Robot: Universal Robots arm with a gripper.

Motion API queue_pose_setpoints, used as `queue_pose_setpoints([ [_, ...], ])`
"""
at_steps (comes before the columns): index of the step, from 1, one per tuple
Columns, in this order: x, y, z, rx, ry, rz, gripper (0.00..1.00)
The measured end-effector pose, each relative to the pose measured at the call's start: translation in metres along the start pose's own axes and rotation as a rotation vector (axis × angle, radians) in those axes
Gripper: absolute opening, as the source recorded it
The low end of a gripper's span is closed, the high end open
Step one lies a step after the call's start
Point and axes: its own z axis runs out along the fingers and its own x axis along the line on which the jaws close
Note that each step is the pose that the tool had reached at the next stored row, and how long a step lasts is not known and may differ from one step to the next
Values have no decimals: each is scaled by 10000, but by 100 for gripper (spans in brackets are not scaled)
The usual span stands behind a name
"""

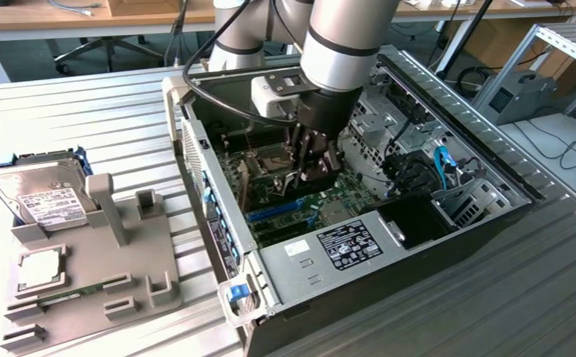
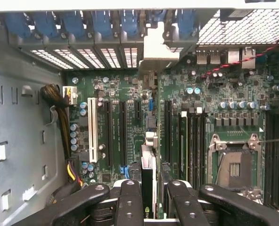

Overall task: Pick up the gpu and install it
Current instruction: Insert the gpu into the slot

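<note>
Black fingers (image 2: 130, 202) of the gripper (image 1: 308, 160) are clamped on the gpu (image 2: 149, 174), held edge-on inside the open case (image 1: 298, 286). Its silver bracket points toward the rear slots, above the green motherboard (image 2: 224, 94).

Black flat gpu card (image 2: 148, 188) with silver bracket (image 2: 154, 47); beneath the gripper, green circuit motherboard (image 2: 130, 89) with blue slot latches (image 1: 273, 211).

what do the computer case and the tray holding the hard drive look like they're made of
The computer case: looks like sheet metal, bare grey with a dull sheen, stamped and perforated panels with folded edges. The tray: probably moulded or printed plastic, matte beige-grey, with thick blocky posts and no shine. The hard drive in it has a bright metallic lid under a white label.
</note>
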Motion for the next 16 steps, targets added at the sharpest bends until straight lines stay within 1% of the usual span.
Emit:
queue_pose_setpoints([
  [5,0,81,47,0,0,0,26],
  [9,-5,117,64,-1,-10,0,26],
  [13,-7,148,79,-2,-49,-1,26],
  [16,-7,150,100,0,-82,-3,26],
])
